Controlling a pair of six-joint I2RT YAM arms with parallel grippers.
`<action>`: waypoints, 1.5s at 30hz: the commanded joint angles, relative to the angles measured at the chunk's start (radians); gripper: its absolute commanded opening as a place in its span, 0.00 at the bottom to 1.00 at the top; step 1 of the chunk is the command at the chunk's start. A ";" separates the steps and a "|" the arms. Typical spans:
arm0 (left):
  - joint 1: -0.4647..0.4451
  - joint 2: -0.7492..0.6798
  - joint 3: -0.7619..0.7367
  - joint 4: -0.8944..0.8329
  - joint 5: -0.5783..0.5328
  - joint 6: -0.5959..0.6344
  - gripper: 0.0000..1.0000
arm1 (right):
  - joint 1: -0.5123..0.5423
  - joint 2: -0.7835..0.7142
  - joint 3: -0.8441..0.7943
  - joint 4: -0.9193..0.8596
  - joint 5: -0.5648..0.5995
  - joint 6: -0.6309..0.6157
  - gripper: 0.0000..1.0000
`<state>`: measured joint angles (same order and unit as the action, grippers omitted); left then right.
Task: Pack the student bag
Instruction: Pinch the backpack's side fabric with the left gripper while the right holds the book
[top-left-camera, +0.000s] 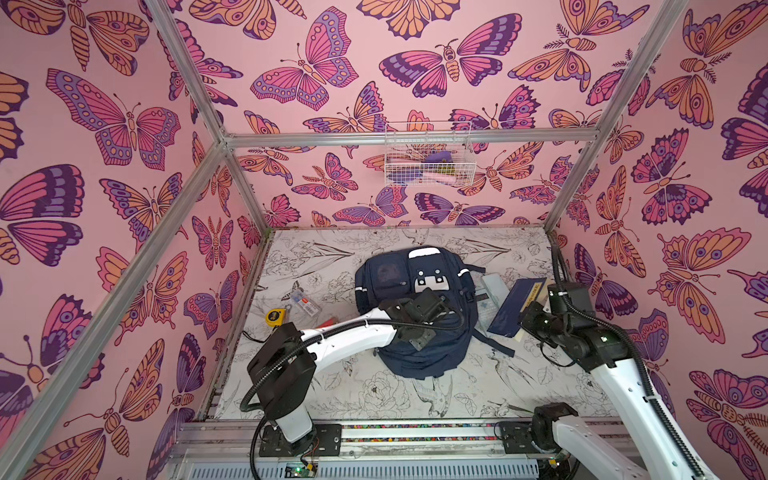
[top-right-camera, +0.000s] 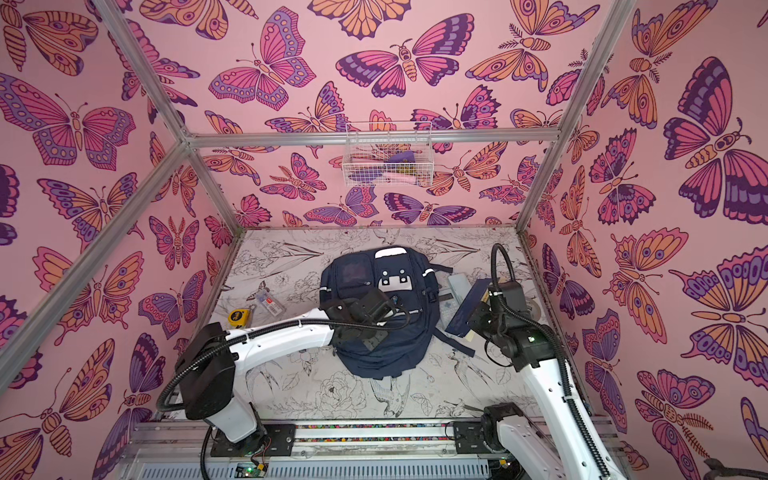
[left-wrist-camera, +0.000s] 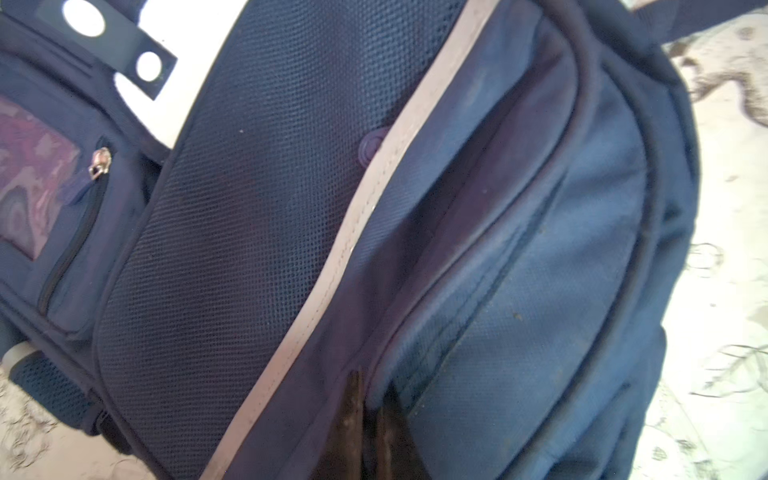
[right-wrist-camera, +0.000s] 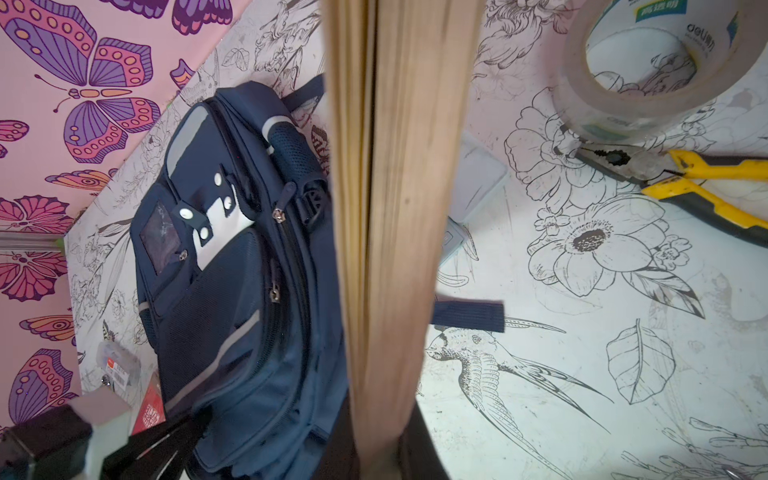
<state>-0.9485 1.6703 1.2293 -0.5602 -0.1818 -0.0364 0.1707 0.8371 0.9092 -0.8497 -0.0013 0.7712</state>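
The tape roll (right-wrist-camera: 615, 109) carries the brand name "deli" on its inner core, beside a green label bearing Chinese characters. Print on the red packet (right-wrist-camera: 150, 409) is too small to read.

Bright, even light, soft shadows. Both top views bow at their edges. Close up, the student bag (left-wrist-camera: 519, 291) and book (right-wrist-camera: 395, 249) blur.

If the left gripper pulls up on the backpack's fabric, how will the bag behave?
Likely floppy: the backpack lies slumped and wrinkled at its near end, so a pinch by the left gripper would probably lift only a fold. Its soft cloth looks unlikely to slip, roll or tip.
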 joint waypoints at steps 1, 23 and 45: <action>-0.005 -0.028 -0.009 -0.021 0.030 -0.018 0.44 | -0.006 -0.010 0.013 0.027 -0.005 0.014 0.00; -0.241 0.202 0.090 -0.026 -0.312 -0.026 0.54 | -0.010 -0.007 0.030 0.032 -0.019 0.004 0.00; -0.245 0.260 0.138 0.043 -0.243 -0.024 0.34 | -0.020 -0.049 -0.002 0.029 -0.025 0.000 0.00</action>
<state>-1.1980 1.9007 1.3514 -0.5224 -0.4389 -0.0814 0.1585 0.8051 0.9054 -0.8413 -0.0242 0.7780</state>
